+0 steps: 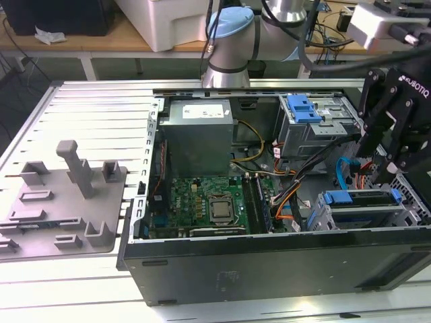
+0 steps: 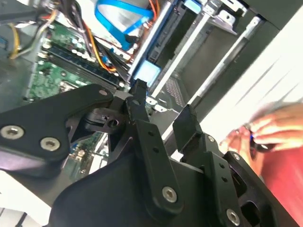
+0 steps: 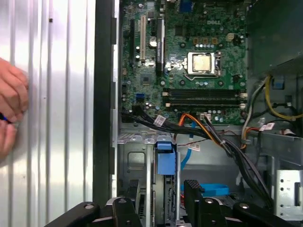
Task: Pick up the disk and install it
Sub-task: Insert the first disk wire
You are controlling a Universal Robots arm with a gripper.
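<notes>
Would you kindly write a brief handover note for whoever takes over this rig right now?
End effector: open, holding nothing, its fingers on either side of the disk.
Where: the disk sits in the drive cage, at the exterior view's right of the open computer case.
Done: the disk is in the cage, not gripped.
Left: I cannot tell whether it is fully seated.
Note: a person's hands hold a small object beside the case.

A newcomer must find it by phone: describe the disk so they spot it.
Start at the open computer case, then its nearer drive cage at the exterior view's right. The disk sits in it, edged by a long blue carrier frame, unlike the ridged blue latch on the farther cage.
</notes>
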